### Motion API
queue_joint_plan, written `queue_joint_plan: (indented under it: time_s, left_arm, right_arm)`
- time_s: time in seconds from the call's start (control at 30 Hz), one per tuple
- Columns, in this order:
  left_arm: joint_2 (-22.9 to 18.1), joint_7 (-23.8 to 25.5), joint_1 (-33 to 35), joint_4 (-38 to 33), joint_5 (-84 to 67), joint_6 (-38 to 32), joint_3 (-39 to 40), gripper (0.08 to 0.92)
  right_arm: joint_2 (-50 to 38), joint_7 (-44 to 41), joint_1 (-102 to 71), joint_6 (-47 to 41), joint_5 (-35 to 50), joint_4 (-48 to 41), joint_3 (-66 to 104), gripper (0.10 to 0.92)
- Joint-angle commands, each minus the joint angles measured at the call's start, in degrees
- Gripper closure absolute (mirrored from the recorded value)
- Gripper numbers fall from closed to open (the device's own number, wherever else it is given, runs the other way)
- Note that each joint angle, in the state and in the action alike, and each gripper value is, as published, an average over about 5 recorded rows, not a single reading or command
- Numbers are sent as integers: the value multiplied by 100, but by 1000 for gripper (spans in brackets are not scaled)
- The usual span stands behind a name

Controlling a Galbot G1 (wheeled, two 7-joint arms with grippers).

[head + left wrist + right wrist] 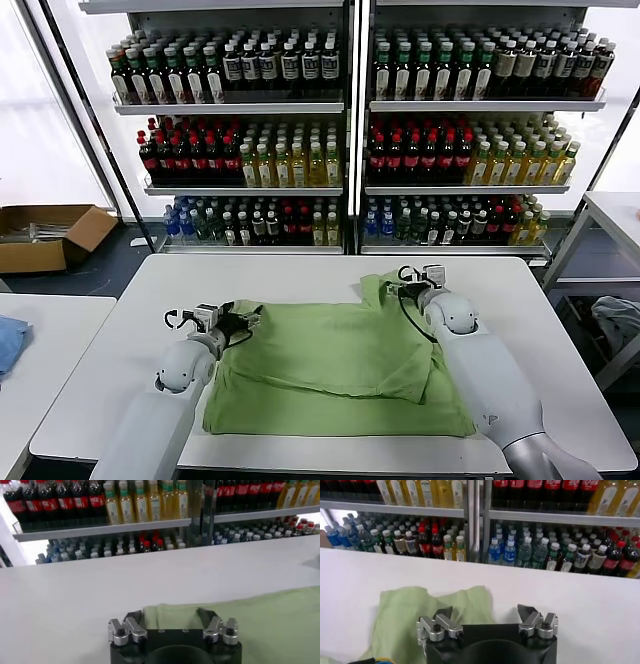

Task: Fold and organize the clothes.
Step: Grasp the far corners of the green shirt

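The light green polo shirt [340, 365] lies partly folded on the white table [300, 275]; its collar and print are hidden. My left gripper [243, 321] is open at the shirt's left edge, low over it. In the left wrist view the left gripper [171, 616] has green fabric [260, 625] between its spread fingers. My right gripper [400, 286] is open at the shirt's far right corner. In the right wrist view the right gripper [485, 614] hangs over the edge of a green flap [420, 610], one finger above cloth, the other above bare table.
Shelves of bottles [350, 130] stand behind the table. A cardboard box [45, 235] lies on the floor at far left. A blue cloth [8, 340] lies on the left side table. A pale grey-blue garment [620, 320] hangs at right, by another table [615, 215].
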Motion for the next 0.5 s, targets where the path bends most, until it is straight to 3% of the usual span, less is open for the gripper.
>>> queue_joint_plan:
  time_s: [0.03,0.5]
  left_arm:
    - [-18,18,114,89,7,56,-11,377]
    - [-72,45,141,104,13,-8,4,784]
  right_arm:
    - [47,-18,-98,-12,-60,-19,17,328]
    - [-77,-47,-449,-27,-7,433,11,735]
